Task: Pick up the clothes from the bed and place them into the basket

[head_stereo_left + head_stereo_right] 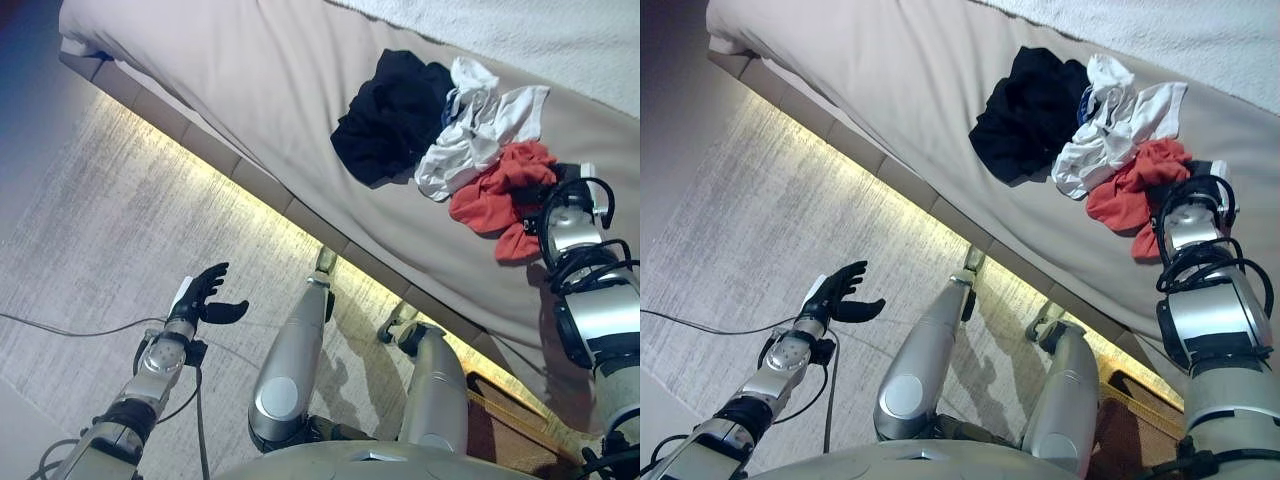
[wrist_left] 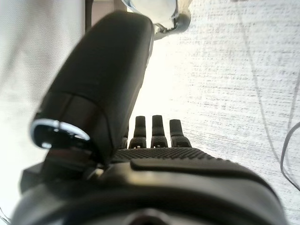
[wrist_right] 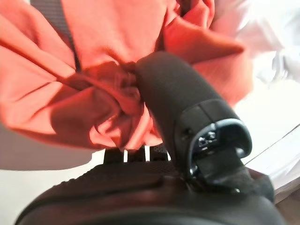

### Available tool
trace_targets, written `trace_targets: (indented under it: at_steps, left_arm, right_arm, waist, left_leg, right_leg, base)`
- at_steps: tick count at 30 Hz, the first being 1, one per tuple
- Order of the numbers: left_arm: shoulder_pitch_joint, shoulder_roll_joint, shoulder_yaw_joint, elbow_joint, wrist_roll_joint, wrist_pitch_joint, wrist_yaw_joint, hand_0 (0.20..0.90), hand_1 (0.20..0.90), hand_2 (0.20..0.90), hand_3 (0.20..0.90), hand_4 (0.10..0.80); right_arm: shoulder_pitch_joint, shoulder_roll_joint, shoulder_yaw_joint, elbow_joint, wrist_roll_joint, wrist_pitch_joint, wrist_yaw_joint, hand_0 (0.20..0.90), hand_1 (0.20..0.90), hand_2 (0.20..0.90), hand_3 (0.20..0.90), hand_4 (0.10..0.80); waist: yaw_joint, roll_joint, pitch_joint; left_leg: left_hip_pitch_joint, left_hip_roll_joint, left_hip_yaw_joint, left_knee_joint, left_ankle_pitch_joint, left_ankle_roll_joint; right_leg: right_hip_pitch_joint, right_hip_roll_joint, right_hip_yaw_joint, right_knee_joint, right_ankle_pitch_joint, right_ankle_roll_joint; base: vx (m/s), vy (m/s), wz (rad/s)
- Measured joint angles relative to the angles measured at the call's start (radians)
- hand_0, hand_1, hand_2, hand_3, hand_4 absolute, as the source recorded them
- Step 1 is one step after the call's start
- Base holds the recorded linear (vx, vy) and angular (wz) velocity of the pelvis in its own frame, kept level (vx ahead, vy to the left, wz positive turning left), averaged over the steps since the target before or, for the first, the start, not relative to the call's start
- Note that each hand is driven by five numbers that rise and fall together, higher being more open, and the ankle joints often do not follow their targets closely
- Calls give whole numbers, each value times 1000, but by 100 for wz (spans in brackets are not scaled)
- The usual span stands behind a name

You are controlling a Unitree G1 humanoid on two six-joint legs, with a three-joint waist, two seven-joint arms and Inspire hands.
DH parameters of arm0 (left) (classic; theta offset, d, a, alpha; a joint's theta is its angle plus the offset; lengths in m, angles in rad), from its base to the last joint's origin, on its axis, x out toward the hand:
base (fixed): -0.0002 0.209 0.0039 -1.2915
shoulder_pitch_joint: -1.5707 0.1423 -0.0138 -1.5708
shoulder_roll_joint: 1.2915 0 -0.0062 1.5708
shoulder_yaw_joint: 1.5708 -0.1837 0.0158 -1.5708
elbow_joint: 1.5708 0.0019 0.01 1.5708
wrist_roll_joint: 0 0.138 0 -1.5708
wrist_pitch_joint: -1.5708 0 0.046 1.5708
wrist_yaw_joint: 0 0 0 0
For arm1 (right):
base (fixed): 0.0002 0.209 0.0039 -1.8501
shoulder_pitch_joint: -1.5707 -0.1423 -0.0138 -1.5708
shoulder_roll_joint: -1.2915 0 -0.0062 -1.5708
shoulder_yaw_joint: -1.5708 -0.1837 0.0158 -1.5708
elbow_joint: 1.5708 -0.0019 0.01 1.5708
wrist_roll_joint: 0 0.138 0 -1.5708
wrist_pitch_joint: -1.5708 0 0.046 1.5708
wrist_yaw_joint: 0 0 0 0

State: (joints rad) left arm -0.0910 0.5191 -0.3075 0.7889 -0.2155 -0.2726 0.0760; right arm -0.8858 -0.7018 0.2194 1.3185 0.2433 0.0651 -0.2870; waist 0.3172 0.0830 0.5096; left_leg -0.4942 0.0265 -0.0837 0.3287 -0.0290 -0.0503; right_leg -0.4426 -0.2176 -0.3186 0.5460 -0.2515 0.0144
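On the bed (image 1: 260, 90) three garments lie bunched together: a black one (image 1: 392, 115), a white one (image 1: 480, 135) beside it, and a red one (image 1: 500, 190) nearest the right hand (image 1: 1200, 180). That hand's thumb and, apparently, its fingers pinch the red cloth. The left hand (image 1: 205, 295) hangs over the floor (image 1: 90, 220), well away from the bed, fingers loosely spread

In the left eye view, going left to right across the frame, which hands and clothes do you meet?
Left hand over the floor → black garment → white garment → red garment → right hand, whose thumb presses into the red cloth.
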Motion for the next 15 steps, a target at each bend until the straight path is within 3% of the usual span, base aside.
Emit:
trace_targets:
  at_steps: [2, 3, 5, 8, 9, 11, 15]
  left_arm:
    - [13, -3, 0, 15, 1, -15, 0, 900, 900, 900, 900, 800]
    - [19, -5, 0, 31, 2, -24, 0, 900, 900, 900, 900, 800]
    - [41, -34, 42, 71, 10, -44, 6, 900, 900, 900, 900, 800]
    - [79, -54, 49, 112, 12, -64, 10, 900, 900, 900, 900, 800]
    - [102, -80, 73, 140, 23, -76, 19, 900, 900, 900, 900, 800]
    - [143, -112, 87, 157, 45, -81, 48, 900, 900, 900, 900, 800]
    - [182, -143, 86, 178, 122, -82, 70, 900, 900, 900, 900, 800]
  right_arm:
    - [35, 2, -61, 0, 67, -24, -2, 300, 300, 300, 200, 100]
    - [57, 2, -89, 0, 118, -42, -1, 300, 300, 300, 200, 100]
    - [126, 9, -188, -20, 249, -91, 18, 300, 300, 300, 200, 100]
    - [225, 35, -251, -74, 382, -172, 55, 300, 300, 300, 200, 100]
    - [307, 78, -298, -177, 433, -220, 72, 300, 300, 300, 200, 100]
    - [451, 166, -308, -327, 509, -286, 95, 300, 300, 300, 200, 100]
    - [628, 337, -306, -422, 591, -320, 137, 300, 300, 300, 200, 100]
  waist:
    - [-1, 11, -7]
    - [-2, 17, -13]
    - [-16, 26, -24]
    - [-30, 19, -93]
    - [-54, 17, -114]
    - [-81, -10, -160]
    - [-128, -81, -240]
  left_leg:
    - [29, 9, 8, -29, 0, 0]
    - [47, 10, 10, -42, 9, -12]
    - [102, 12, 25, -68, 10, -12]
    - [120, 17, 49, -98, 18, -11]
    - [156, 24, 71, -114, 44, -5]
    - [208, 23, 90, -149, 67, -1]
    - [299, 22, 119, -215, 86, 14]
  right_leg:
    - [33, 16, 1, -44, 0, 0]
    - [50, 21, 2, -66, 12, -18]
    - [110, 23, 3, -111, 12, -17]
    - [139, 31, 5, -169, 33, 5]
    - [181, 38, 10, -216, 70, 14]
    - [236, 39, 14, -271, 104, 25]
    - [338, 58, 26, -396, 178, 48]
  base:
    - [35, 57, -13]
    - [28, 122, -14]
    - [47, 100, -10]
    - [44, 83, -11]
    - [61, 114, -19]
    - [55, 76, -20]
    - [58, 60, -15]
